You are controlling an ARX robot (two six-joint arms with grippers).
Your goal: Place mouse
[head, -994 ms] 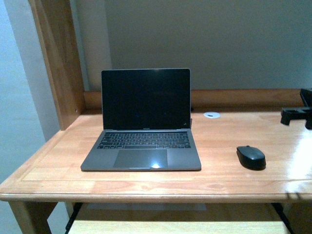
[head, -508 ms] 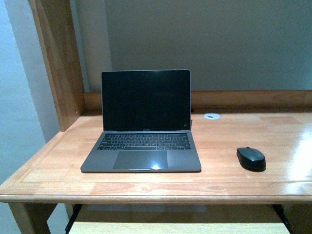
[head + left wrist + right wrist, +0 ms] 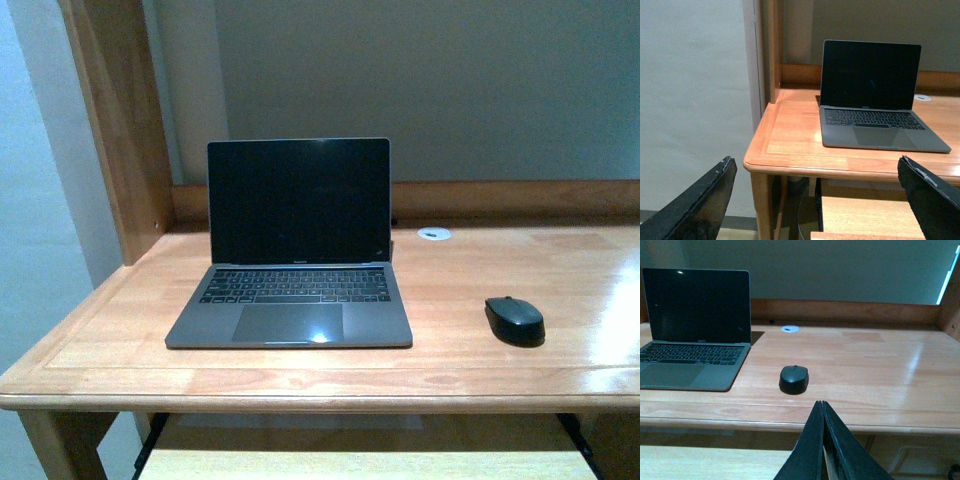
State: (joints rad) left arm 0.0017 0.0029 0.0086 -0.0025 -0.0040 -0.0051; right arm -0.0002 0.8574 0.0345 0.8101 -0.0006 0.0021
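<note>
The small black mouse (image 3: 515, 320) lies on the wooden desk (image 3: 460, 290) to the right of the open laptop (image 3: 297, 250). It also shows in the right wrist view (image 3: 794, 378), beyond the desk's front edge. My right gripper (image 3: 822, 404) is shut and empty, held off the desk in front of its edge, apart from the mouse. My left gripper (image 3: 817, 167) is open and empty, below and in front of the desk's left corner. Neither gripper shows in the front view.
A small white disc (image 3: 433, 234) lies on the desk behind the laptop's right side. A wooden post (image 3: 120, 120) stands at the back left and a low wooden rail (image 3: 500, 198) runs along the back. A shelf (image 3: 865, 215) sits under the desk.
A dark arm part that showed at the front view's right edge a second ago has left the view. The mouse and laptop have not moved.
</note>
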